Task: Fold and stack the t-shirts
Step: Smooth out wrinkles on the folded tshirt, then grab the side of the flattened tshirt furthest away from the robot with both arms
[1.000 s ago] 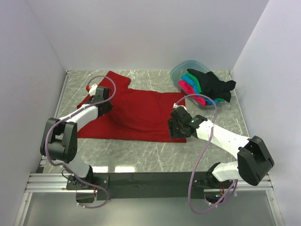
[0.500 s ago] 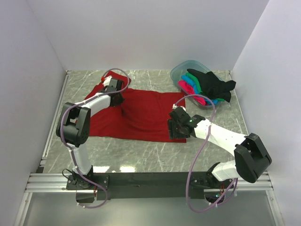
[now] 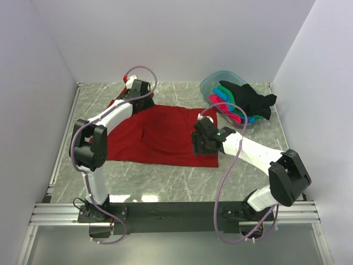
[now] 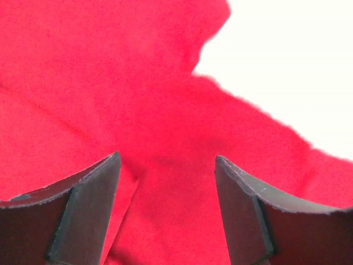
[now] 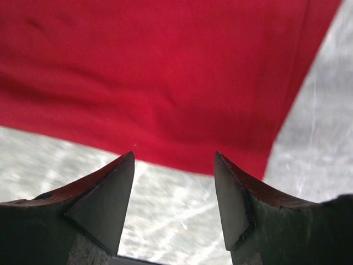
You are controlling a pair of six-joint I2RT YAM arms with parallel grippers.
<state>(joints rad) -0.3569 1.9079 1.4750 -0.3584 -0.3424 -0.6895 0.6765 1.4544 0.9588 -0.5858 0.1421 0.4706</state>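
The marble table (image 3: 182, 182) carries the dark red t-shirt (image 3: 165, 138), spread flat in the middle. The plastic tub (image 3: 212, 83), far right, holds the other t-shirts (image 3: 251, 99). The left gripper (image 4: 165, 160) is open over the shirt's far-left corner, and the right gripper (image 5: 174, 157) is open over its near-right corner.

Bright, even overhead light; soft shadows lie on the dark red t-shirt (image 3: 165, 138). Beyond its edge, the left wrist view burns out white.
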